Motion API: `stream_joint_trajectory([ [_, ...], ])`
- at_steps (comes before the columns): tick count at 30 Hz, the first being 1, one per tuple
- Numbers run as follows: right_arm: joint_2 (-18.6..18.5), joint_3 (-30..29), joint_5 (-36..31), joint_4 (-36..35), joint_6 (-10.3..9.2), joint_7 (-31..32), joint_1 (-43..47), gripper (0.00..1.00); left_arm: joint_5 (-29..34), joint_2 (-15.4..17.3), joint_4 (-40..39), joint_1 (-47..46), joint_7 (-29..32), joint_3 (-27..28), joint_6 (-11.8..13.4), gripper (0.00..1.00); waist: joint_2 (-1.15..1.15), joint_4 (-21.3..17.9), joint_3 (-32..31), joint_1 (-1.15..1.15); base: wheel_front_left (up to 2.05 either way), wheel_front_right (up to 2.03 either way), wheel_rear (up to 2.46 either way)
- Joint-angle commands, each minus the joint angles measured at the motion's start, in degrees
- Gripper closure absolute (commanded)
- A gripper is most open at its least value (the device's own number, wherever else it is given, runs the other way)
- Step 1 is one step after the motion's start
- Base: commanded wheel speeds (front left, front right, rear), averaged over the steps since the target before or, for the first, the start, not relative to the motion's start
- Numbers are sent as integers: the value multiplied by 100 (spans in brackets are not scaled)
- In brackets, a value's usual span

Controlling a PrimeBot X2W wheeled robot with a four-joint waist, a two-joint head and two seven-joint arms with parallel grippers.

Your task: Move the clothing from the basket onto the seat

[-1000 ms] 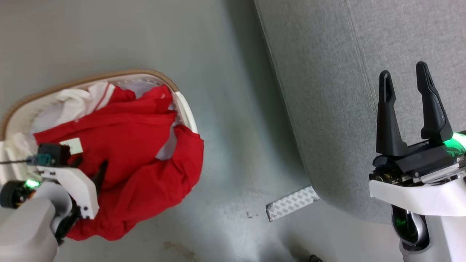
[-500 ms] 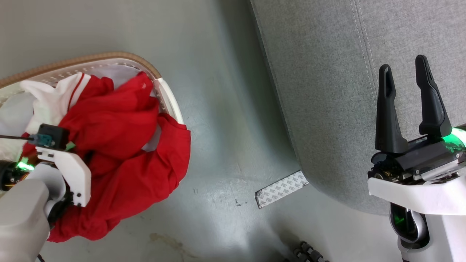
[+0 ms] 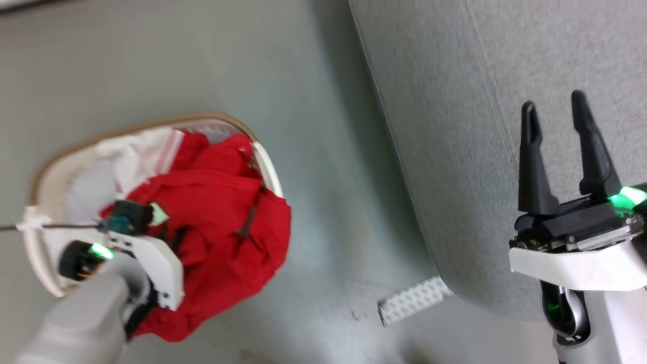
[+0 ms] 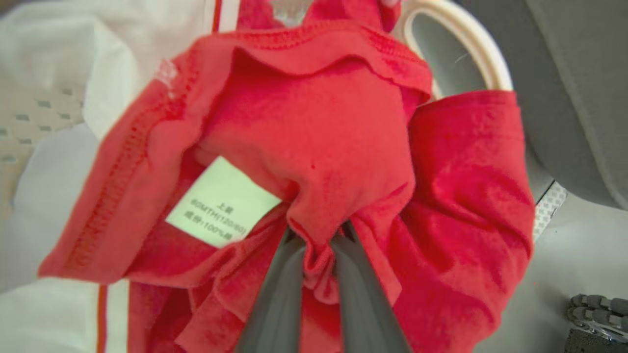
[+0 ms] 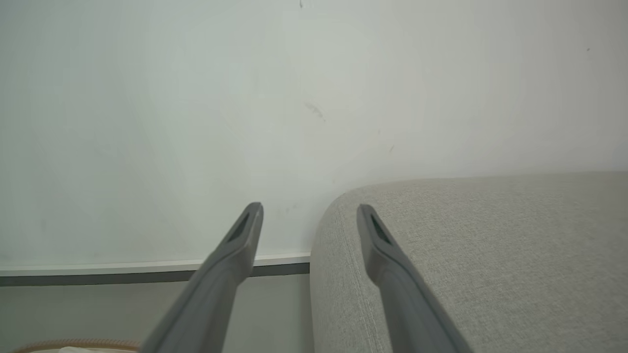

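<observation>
The oval white basket [image 3: 136, 123] with a brown rim stands on the floor at the left. Red clothing [image 3: 222, 202] fills it and spills over its near right side. My left gripper [image 4: 319, 234] is shut on a bunched fold of the red clothing [image 4: 314, 127], beside a small white tag [image 4: 223, 201]. In the head view the left wrist [image 3: 151, 255] is over the pile and the fingers are buried in cloth. My right gripper [image 3: 553, 101] stands open and holds nothing over the light grey seat [image 3: 455, 126]; its open fingers [image 5: 245, 235] point past the seat's edge [image 5: 466, 255].
A white garment [image 4: 44, 59] lies under the red garments in the basket. A patterned strip of tape [image 3: 412, 301] lies on the grey floor at the seat's corner. A wall with a baseboard [image 5: 147, 272] stands behind the seat. A metal linked part [image 4: 596, 306] sits on the floor.
The whole head view has shifted, so the camera moved. My left gripper stays in the red clothing, which now looks more bunched around it. The right gripper stays open.
</observation>
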Motion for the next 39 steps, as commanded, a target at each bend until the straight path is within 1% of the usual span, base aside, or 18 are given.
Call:
stream_joint_trajectory([
  [1, -16, -22, -68, 54, -12, 2, 94, 0, -50, -46, -32, 102, -74, -43, 11, 100, 0, 344, -510, 0, 0, 0, 0],
  [5, -16, -108, -190, 226, -12, 3, 195, 0, -267, -235, -136, 242, -312, -151, 11, 100, 0, 628, -1072, 0, 0, 0, 0],
  [11, -18, -157, -392, 501, -12, 3, 380, 0, -414, -412, -401, 437, -448, -157, 11, 100, 0, 972, -1854, 0, 0, 0, 0],
  [14, -19, -165, -424, 642, -12, 3, 507, 0, -329, -476, -613, 526, -441, 80, 11, 100, 0, 1126, -2212, 0, 0, 0, 0],
  [21, -19, -144, -471, 846, -12, 3, 805, 0, 195, -523, -1150, 890, -442, 805, 11, 100, 0, 1408, -2842, 0, 0, 0, 0],
  [30, -19, 19, -430, 1087, -12, 3, 1139, 0, 1044, -604, -2202, 1397, -442, 1816, 170, 100, 0, 1618, -3498, 0, 0, 0, 0],
  [34, -18, 85, -405, 1191, -12, 3, 1303, 0, 1304, -679, -2593, 1556, -443, 2090, 237, 100, 0, 1701, -3774, 0, 0, 0, 0],
  [39, -16, 121, -320, 1238, -12, 3, 1436, 0, 1475, -710, -3013, 1444, -443, 2336, 288, 100, 0, 1770, -3952, 0, 0, 0, 0],
])
